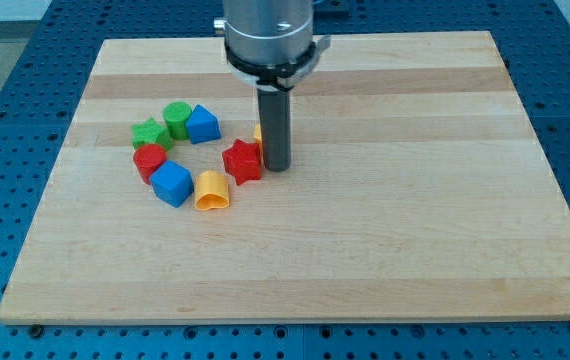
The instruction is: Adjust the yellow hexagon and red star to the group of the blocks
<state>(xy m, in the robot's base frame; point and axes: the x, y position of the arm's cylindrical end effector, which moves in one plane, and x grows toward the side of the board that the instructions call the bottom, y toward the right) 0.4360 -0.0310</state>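
The red star (242, 160) lies on the wooden board, at the right end of the block group. My tip (276, 165) stands just to the star's right, close to or touching it. The yellow hexagon (258, 133) is almost wholly hidden behind the rod; only a thin yellow sliver shows at the rod's left side, above the star. To the left lie a green star (149, 134), a green cylinder (176, 119), a blue block (202, 124), a red cylinder (150, 160), a blue cube (171, 184) and a yellow block (211, 191).
The wooden board (415, 200) lies on a blue perforated table (5, 90). The arm's grey body (268, 35) hangs over the board's top middle.
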